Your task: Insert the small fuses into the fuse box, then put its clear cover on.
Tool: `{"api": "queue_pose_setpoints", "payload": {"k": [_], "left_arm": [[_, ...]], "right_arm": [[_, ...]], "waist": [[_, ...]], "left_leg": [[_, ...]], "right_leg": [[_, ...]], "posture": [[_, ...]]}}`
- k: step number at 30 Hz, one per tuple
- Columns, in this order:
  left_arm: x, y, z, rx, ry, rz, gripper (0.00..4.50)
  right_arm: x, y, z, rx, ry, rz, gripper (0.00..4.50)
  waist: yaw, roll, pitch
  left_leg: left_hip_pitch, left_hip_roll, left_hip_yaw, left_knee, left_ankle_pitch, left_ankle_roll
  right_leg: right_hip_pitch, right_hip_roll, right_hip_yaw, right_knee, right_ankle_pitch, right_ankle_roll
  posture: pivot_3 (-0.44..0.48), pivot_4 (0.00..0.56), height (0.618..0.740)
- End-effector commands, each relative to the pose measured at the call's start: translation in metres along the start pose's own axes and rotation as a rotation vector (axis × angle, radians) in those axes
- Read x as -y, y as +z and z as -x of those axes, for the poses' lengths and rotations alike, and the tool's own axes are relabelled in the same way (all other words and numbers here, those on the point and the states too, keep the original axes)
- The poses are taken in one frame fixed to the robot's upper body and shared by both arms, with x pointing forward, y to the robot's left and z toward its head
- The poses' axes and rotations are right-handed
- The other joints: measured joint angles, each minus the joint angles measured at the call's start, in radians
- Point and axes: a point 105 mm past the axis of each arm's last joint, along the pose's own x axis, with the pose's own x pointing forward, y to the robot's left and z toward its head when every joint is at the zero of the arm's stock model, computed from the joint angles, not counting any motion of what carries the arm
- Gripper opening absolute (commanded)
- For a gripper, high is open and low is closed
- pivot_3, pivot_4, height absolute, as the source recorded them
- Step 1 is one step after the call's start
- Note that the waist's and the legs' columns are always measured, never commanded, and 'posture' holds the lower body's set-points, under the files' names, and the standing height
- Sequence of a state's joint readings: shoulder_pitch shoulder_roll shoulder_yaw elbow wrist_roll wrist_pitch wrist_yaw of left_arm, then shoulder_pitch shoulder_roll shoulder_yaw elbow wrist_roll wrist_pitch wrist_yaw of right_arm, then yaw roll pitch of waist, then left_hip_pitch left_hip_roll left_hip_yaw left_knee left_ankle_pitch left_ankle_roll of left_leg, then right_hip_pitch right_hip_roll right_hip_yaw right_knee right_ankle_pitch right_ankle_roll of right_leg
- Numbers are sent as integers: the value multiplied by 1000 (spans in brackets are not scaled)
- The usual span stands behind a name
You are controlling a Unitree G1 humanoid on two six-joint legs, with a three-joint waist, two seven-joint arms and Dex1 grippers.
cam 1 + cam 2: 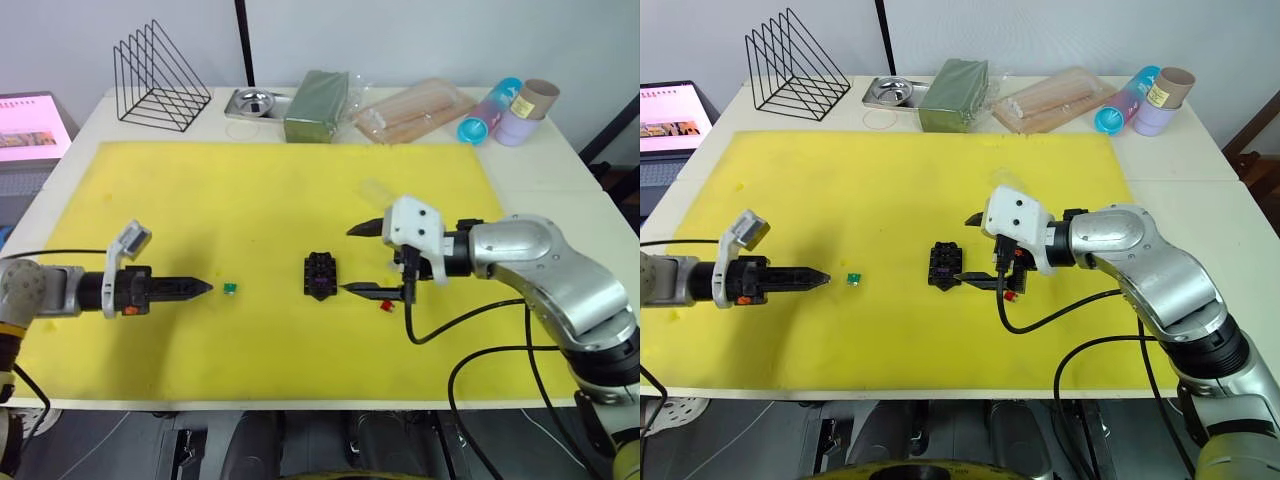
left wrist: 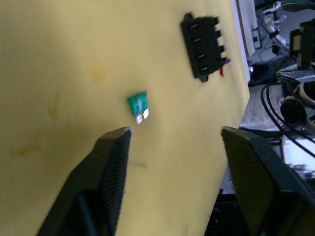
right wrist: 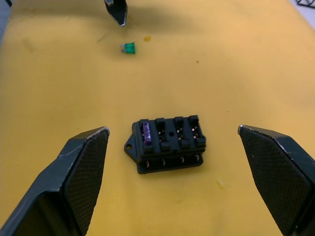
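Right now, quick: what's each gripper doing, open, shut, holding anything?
Left gripper: fingers open, empty, pointing at the green fuse.
Right gripper: fingers wide open, empty, either side of the fuse box.

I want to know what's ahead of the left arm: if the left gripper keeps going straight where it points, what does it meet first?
Probably the small green plastic fuse, lying just ahead of the open left gripper on the yellow foam mat; the black fuse box is farther along.

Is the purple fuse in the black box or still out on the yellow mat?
In. The purple fuse sits in an end slot of the fuse box; the other slots look empty.
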State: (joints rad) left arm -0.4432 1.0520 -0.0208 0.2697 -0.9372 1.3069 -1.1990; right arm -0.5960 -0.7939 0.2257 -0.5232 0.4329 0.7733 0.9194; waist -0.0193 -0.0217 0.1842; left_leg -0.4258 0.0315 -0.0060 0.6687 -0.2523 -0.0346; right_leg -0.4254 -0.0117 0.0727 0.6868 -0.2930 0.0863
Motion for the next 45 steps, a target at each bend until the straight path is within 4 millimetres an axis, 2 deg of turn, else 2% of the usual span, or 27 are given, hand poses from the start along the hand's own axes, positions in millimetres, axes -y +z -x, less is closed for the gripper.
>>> {"api": "queue_pose_setpoints", "payload": {"k": [1, 21, 29, 32, 34, 42, 45], "left_arm": [[9, 8, 5, 29, -13, 7, 3234], [-4, 14, -31, 7, -18, 49, 3234], [-3, 11, -37, -20, -20, 39, 3234], [-5, 9, -36, -24, -12, 41, 2652], [-8, 8, -34, -27, -2, 41, 1999], [-15, 6, -31, -29, 28, 32, 1999], [-17, 6, -31, -27, 33, 30, 1381]], "right_arm": [[1, 12, 2, 27, -11, 48, 4500], [3, 7, 5, -10, -24, 58, 4500], [2, 6, 4, -12, -21, 60, 4500], [2, 7, 4, -12, -20, 61, 4500], [2, 7, 4, -12, -20, 64, 4500], [3, 8, 4, -10, -24, 69, 4500], [4, 7, 4, -11, -25, 69, 4500]], "waist": [[2, 0, 0], [6, 0, 0], [6, 0, 0], [6, 0, 0], [5, 0, 0], [3, 0, 0], [2, 0, 0]], "left_leg": [[0, 0, 0, 0, 0, 0], [0, -1, 0, 0, 0, 0], [0, -1, 0, 0, 0, -1], [0, -1, 0, 0, 0, -1], [0, -1, 0, 0, 0, -1], [0, -1, 0, 0, 0, 0], [0, -1, 0, 0, 0, -1]], "right_leg": [[0, 0, 0, 0, 0, 0], [1, -1, 0, 0, 0, 0], [1, -1, 0, 0, 0, 0], [1, -1, 0, 0, 0, 0], [1, -1, 0, 0, 0, 0], [1, -1, 0, 0, 0, 0], [1, -1, 0, 0, 0, 0]], "posture": [[0, 150, 740], [0, 150, 740], [0, 150, 740], [0, 150, 740], [0, 150, 740], [0, 150, 740], [0, 150, 740]]}}
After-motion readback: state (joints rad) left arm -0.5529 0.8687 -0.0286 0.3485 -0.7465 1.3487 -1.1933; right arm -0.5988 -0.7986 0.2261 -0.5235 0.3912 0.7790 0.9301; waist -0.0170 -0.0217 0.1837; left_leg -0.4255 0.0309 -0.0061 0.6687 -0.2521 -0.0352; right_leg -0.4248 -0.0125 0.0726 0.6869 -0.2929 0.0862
